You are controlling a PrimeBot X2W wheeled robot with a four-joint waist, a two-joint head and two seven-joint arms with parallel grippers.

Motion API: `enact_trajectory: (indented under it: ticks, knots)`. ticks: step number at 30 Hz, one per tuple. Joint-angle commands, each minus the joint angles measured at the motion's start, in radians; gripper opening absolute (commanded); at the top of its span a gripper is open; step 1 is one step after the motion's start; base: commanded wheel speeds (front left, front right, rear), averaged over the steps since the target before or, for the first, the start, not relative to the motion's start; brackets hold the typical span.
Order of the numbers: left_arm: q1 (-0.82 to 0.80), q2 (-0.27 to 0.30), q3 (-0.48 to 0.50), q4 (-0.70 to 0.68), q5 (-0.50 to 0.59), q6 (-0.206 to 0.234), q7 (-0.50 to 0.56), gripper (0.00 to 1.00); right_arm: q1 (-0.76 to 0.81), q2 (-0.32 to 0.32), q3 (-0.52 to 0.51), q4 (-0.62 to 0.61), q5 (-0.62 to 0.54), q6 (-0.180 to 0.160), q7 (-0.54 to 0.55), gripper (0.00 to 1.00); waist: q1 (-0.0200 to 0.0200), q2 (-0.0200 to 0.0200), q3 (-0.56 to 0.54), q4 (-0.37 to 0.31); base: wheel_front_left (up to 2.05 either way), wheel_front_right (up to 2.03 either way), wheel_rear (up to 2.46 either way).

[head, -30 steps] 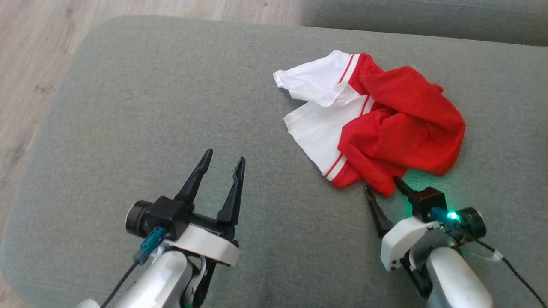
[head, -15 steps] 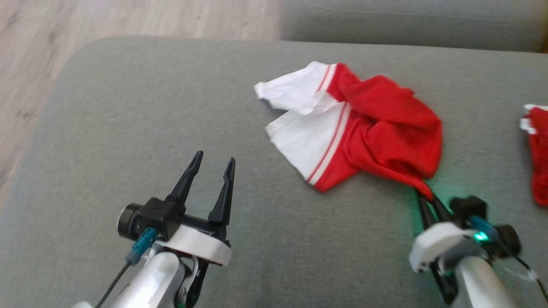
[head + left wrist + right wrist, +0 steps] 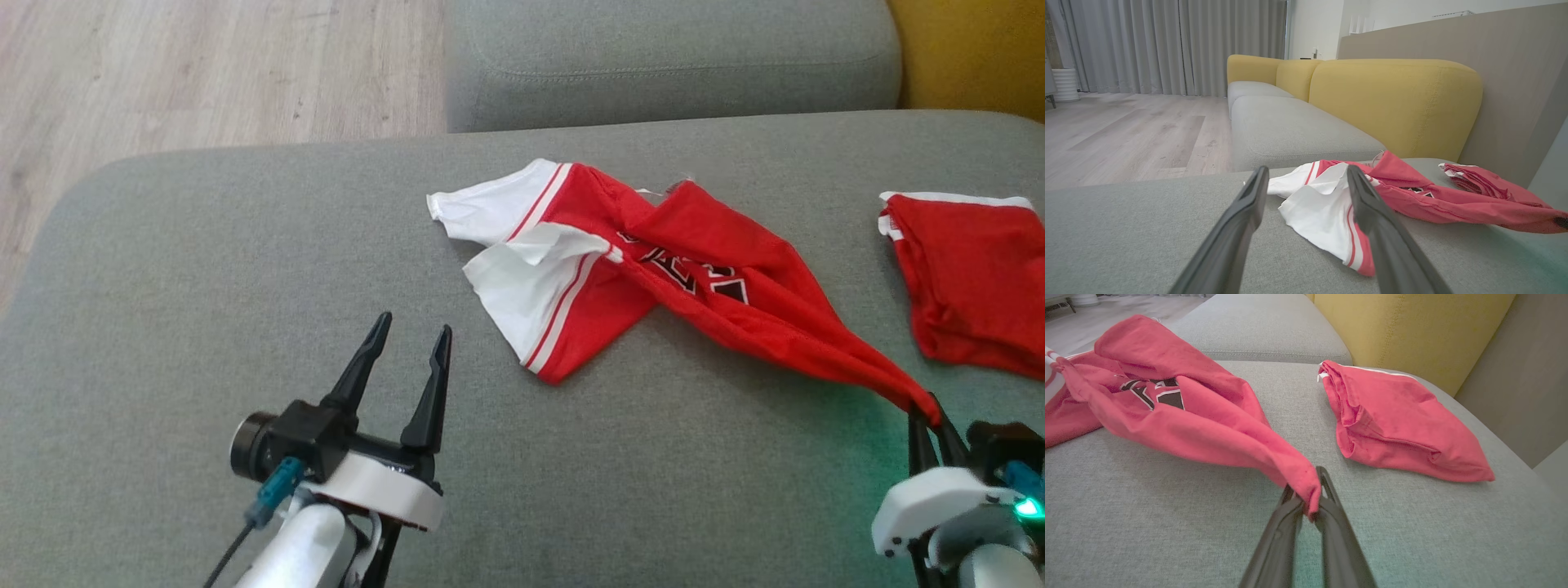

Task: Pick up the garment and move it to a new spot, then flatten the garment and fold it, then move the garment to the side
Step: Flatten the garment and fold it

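Note:
The garment [image 3: 694, 278] is a red shirt with white sleeves and dark lettering, stretched across the grey sofa seat [image 3: 204, 269]. My right gripper [image 3: 927, 408] at the lower right is shut on a red corner of it, pulling the cloth into a long taut strip; the right wrist view shows that corner [image 3: 1306, 488] pinched between the fingers. My left gripper [image 3: 408, 339] hovers open at the lower left, short of the white sleeve [image 3: 1323, 212], with nothing between its fingers.
A second red garment [image 3: 971, 286], folded, lies on the seat at the right, close to the stretched cloth [image 3: 1396, 424]. Another grey cushion [image 3: 653, 57] and a yellow backrest [image 3: 1392, 102] stand behind. Wooden floor [image 3: 163, 73] lies beyond the seat's left edge.
My right gripper closed on the garment's near red corner and dragged it right and toward me, stretching the shirt out. The head camera shifted, bringing the folded red garment into view. The left gripper stayed open.

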State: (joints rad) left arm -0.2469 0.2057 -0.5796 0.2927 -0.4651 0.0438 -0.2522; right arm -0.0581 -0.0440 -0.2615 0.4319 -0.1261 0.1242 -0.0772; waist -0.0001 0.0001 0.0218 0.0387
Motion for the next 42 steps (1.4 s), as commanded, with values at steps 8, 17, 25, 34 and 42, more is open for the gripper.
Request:
enact_trajectory:
  ticks: [8,17,25,34,42]
  knots:
    - [-0.021,0.001,0.051,-0.021,0.014,-0.01,-0.01,1.0,-0.025,-0.006,0.088,-0.075,0.109,0.007,-0.056,1.0,0.0001,-0.0001,-0.011,-0.009,0.0,0.0,0.0]
    - [-0.021,-0.003,0.062,-0.024,0.015,-0.008,-0.01,1.0,-0.014,-0.006,0.309,-0.229,0.284,0.007,-0.165,1.0,0.0001,-0.0001,-0.004,-0.03,0.0,0.0,0.0]
    - [-0.044,-0.008,0.064,0.0,0.017,0.003,0.0,1.0,0.0,-0.006,0.367,-0.266,0.325,0.007,-0.184,1.0,0.0001,-0.0001,0.028,-0.042,0.0,0.0,0.0]
    - [-0.197,-0.023,0.047,0.119,0.017,-0.008,0.123,1.0,-0.037,-0.006,0.364,-0.313,0.312,0.007,-0.184,1.0,0.0001,-0.0001,0.13,-0.077,0.0,0.0,0.0]
    - [-0.399,-0.049,0.038,0.357,0.018,-0.024,0.225,1.0,-0.087,-0.006,0.399,-0.346,0.309,0.007,-0.184,1.0,0.0001,-0.0001,0.237,-0.136,0.0,0.0,0.0]
